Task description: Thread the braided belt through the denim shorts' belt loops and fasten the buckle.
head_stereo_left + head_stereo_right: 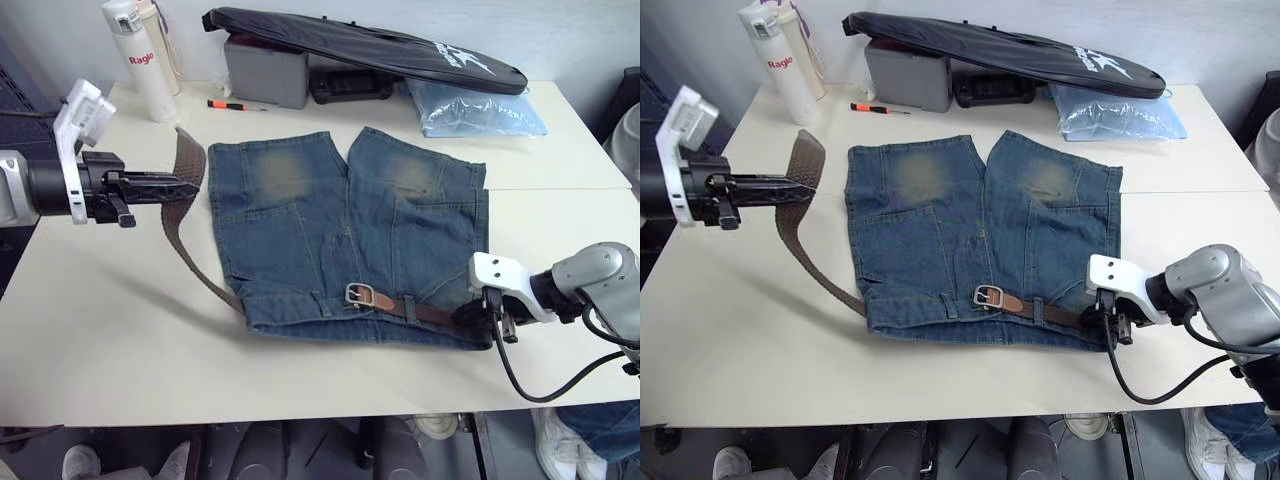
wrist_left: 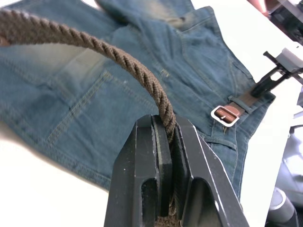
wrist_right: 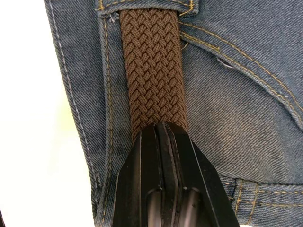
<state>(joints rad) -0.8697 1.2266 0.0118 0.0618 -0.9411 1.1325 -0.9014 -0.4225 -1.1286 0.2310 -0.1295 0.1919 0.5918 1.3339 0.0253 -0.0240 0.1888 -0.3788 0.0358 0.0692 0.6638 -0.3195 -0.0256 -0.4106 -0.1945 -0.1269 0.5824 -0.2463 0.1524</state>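
Holding braided belt (image 1: 190, 165) clenched in left gripper (image 1: 178, 184) and right gripper (image 3: 161, 130); partly threaded through denim shorts (image 1: 300, 220), buckle (image 1: 359, 294) unfastened.

- The denim shorts (image 1: 345, 235) are faded blue, with worn yellowish patches on both legs toward 12 o'clock and tan stitching along the seams and pockets.
- The braided belt (image 3: 154, 71) is dark brown in a tight herringbone weave; its end by the buckle (image 1: 359, 294), which is silver, is a lighter tan brown.
- The belt loops (image 1: 398, 305) are the same blue denim as the shorts.
- The left end effector (image 1: 180, 183) and the right end effector (image 1: 1107, 320) are black, each on a white and grey wrist.
- The worktop (image 1: 110, 340) is plain cream.
- At 11 o'clock a bottle (image 1: 140, 60) is white with red lettering.
- A screwdriver (image 1: 236, 105) is red and black.
- At 1 o'clock a plastic bag (image 1: 475, 108) is pale blue.
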